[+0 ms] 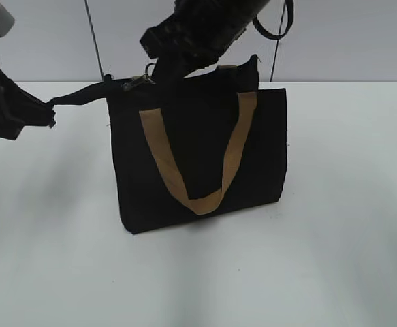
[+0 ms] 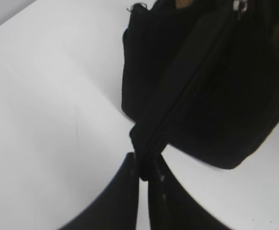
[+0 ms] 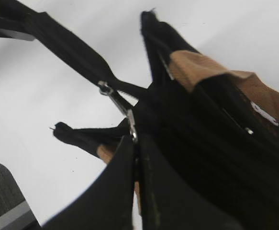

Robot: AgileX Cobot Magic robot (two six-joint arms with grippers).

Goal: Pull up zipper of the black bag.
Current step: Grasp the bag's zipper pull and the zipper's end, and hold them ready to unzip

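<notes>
The black bag stands upright on the white table with a tan strap hanging down its front. My left gripper is shut on the black zipper tail and holds it stretched out to the left of the bag's top corner. My right gripper is over the bag's top left and is shut on the silvery zipper pull. The zipper line runs along the top edge. The bag fills the right wrist view, and its mouth looks open behind the pull.
The white table spreads around the bag. A grey wall with thin dark cables stands behind. A second tan strap shows inside the right wrist view.
</notes>
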